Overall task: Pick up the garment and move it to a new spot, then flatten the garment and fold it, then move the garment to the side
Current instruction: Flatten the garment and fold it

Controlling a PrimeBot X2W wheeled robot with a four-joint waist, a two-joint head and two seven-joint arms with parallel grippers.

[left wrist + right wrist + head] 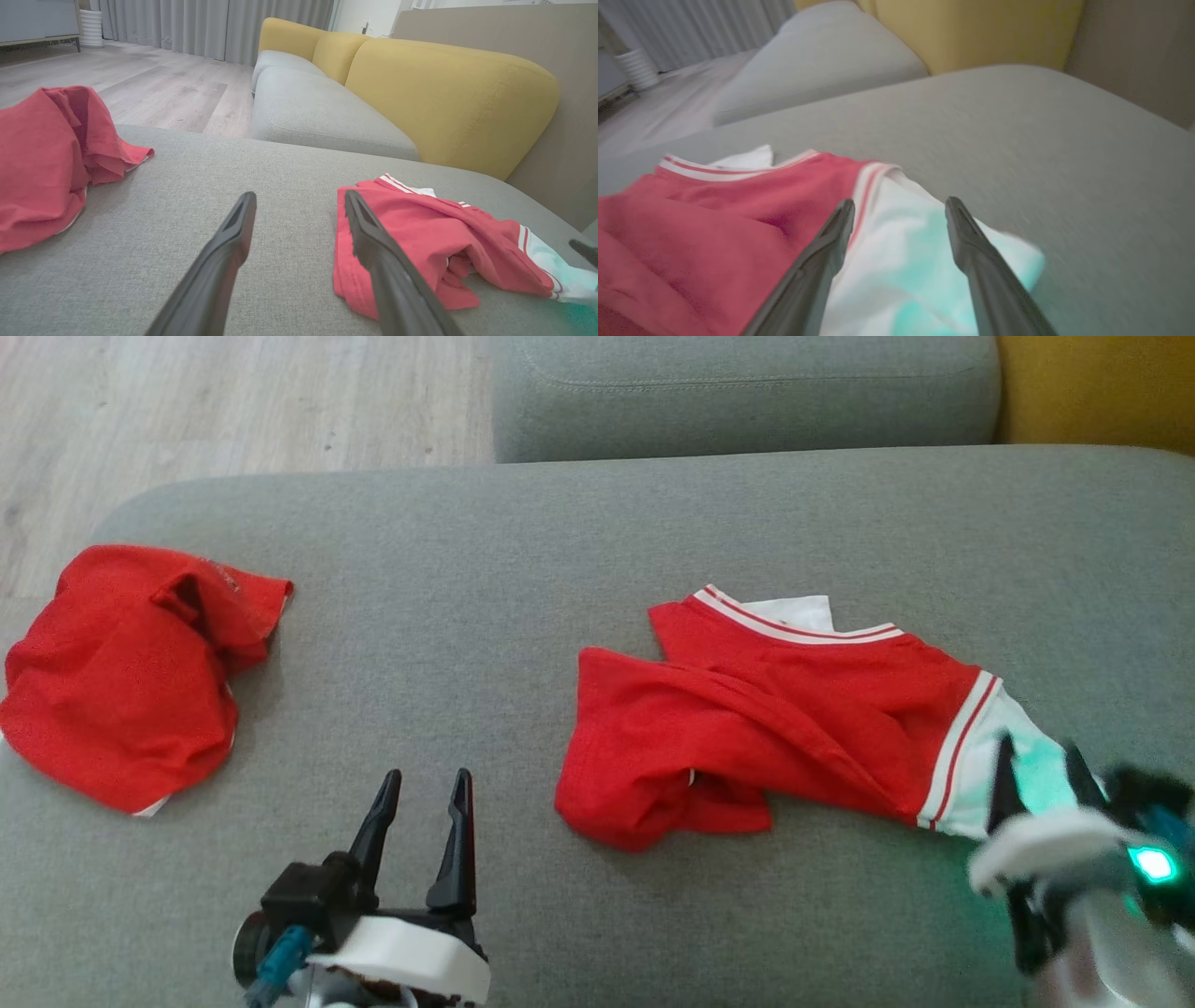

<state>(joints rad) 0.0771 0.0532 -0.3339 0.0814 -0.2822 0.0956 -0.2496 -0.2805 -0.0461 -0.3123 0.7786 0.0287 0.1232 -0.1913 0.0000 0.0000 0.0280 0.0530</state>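
The garment (775,728) is a red shirt with white trim. A band with thin red stripes runs along its collar at the 12 o'clock edge, and another runs where the body meets a white sleeve (896,261). It lies crumpled on the grey sofa seat (560,541), at about 4 o'clock from the middle of the head view. The body is bunched into diagonal folds and the hem is rolled under toward 7 o'clock. A corner of white cloth pokes out behind the collar. The sleeve points toward 4 o'clock and carries a green tint.

The right gripper (1038,756) is at that sleeve end. In the right wrist view its fingers stand wide apart (900,205) with the white cloth lying below and between them — nothing is pinched. The blur hides whether the tips touch the fabric.

The left gripper (428,777) is at 7 o'clock in the head view, also spread wide (300,198). It holds nothing, and bare grey seat shows between its fingers. It sits just beside the garment's rolled hem but apart from it.

A second red garment (131,672) lies in a heap at 9 o'clock — well apart from the first.
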